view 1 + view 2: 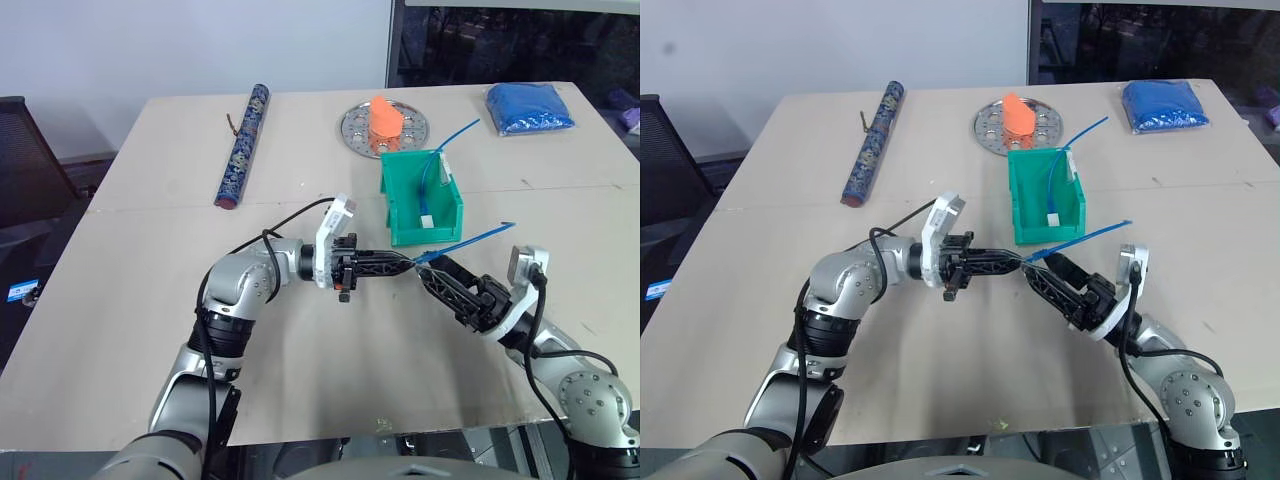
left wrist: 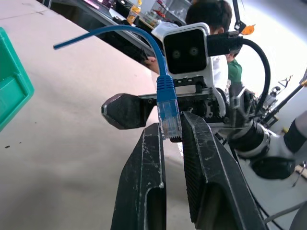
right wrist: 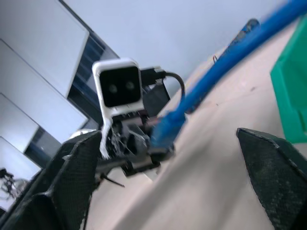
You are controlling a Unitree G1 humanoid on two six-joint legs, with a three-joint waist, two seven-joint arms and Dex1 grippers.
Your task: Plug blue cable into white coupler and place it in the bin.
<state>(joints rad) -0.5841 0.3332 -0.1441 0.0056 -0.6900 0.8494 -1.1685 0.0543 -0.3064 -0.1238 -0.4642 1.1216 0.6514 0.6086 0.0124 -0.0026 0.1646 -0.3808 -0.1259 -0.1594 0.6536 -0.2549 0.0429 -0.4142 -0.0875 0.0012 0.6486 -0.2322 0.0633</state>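
My left gripper (image 2: 170, 127) is shut on the clear plug of the blue cable (image 1: 475, 240) and points level toward my right. The cable's tail runs up and to the right, above the table. My right gripper (image 1: 432, 268) faces it tip to tip, open, with its fingers (image 3: 72, 177) wide on either side of the plug and touching nothing. Just behind both grippers stands the green bin (image 1: 398, 190). Inside it lies a second blue cable (image 1: 432, 170) with a small white block (image 1: 428, 217) at its lower end; I cannot tell whether that is the white coupler.
At the back of the table are a round perforated metal plate (image 1: 355, 125) with an orange object (image 1: 385, 118), a blue textured bundle (image 1: 528, 107) and a long patterned roll (image 1: 242, 143). A black chair (image 1: 25, 150) stands at the left. A person (image 2: 211, 14) sits beyond the table.
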